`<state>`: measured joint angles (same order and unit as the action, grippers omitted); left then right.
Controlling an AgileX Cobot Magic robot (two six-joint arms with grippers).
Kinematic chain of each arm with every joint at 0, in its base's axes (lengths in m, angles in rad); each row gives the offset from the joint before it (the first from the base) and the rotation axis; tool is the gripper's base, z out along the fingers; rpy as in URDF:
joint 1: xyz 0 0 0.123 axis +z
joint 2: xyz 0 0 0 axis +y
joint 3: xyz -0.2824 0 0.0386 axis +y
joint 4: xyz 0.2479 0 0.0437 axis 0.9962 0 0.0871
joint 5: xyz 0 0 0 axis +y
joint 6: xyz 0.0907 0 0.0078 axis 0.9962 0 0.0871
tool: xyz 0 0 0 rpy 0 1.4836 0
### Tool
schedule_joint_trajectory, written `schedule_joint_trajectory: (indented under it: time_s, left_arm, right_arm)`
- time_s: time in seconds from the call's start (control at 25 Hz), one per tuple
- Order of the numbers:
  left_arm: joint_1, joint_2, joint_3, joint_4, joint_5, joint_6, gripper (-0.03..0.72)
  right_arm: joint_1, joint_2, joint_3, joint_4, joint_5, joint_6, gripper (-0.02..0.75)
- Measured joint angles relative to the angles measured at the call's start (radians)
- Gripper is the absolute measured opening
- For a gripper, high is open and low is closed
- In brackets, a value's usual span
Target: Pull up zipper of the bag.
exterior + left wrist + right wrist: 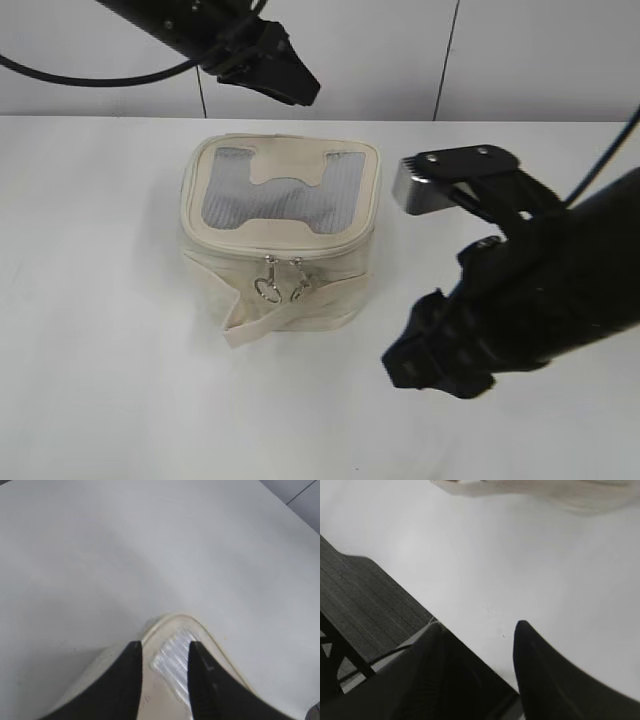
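The cream-beige bag (280, 235) sits upright on the white table, with its grey mesh top and H-shaped patch facing up. The zipper (283, 268) runs around the top rim. Its two silver sliders with ring pulls hang side by side at the front face. My left gripper (295, 88) hovers above and behind the bag, open and empty. In the left wrist view its jaws (165, 652) frame a corner of the bag (172, 630). My right gripper (415, 360) is to the front right of the bag, open and empty. In the right wrist view (480, 630) the bag's base (560, 492) shows at the top.
A loose cream strap (255, 325) wraps the bag's body and sticks out at the front left. The table's front edge and a dark floor (360, 595) show in the right wrist view. The silver wrist camera mount (425, 190) stands right of the bag.
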<state>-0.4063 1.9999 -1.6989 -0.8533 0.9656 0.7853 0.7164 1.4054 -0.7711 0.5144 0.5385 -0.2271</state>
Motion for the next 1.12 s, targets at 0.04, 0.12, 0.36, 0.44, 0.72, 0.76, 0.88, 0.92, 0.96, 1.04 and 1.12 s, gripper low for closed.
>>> schedule_joint_trajectory:
  time_s: [0.04,0.12,0.36,0.44,0.72,0.76,0.88,0.92,0.96,1.04,1.12]
  left_arm:
    - [0.000,-0.052,0.040,0.019,-0.011,-0.009,0.239]
    - [0.000,-0.168,0.164,0.051,-0.066,-0.031,0.239]
    - [0.001,-0.687,0.598,0.181,-0.211,-0.191,0.239]
    - [0.001,-0.885,0.719,0.259,-0.218,-0.285,0.239]
    - [0.001,-1.567,0.973,0.666,-0.050,-0.678,0.239]
    - [0.001,-1.642,0.993,0.703,-0.012,-0.705,0.239]
    - [0.001,-1.830,1.052,0.768,0.111,-0.740,0.239]
    - [0.001,-1.886,1.070,0.783,0.130,-0.744,0.239]
    - [0.001,-1.927,1.090,0.792,0.144,-0.748,0.239]
    - [0.001,-1.996,1.121,0.796,0.159,-0.748,0.239]
    - [0.001,-2.007,1.128,0.799,0.162,-0.748,0.239]
  right_arm:
    - [0.000,-0.044,0.014,-0.054,0.026,0.055,0.369]
    - [0.000,-0.124,0.036,-0.150,0.093,0.153,0.369]
    - [0.000,-0.438,0.101,-0.356,0.309,0.327,0.369]
    - [0.000,-0.568,0.107,-0.404,0.381,0.348,0.369]
    - [0.001,-0.998,0.113,-0.596,0.624,0.391,0.369]
    - [0.001,-1.053,0.117,-0.613,0.631,0.391,0.369]
    - [0.004,-1.186,0.148,-0.621,0.633,0.390,0.369]
    - [0.004,-1.224,0.169,-0.612,0.633,0.386,0.369]
    - [0.004,-1.252,0.193,-0.602,0.630,0.378,0.369]
    - [0.004,-1.304,0.230,-0.581,0.617,0.358,0.369]
    - [0.005,-1.339,0.249,-0.565,0.562,0.350,0.369]
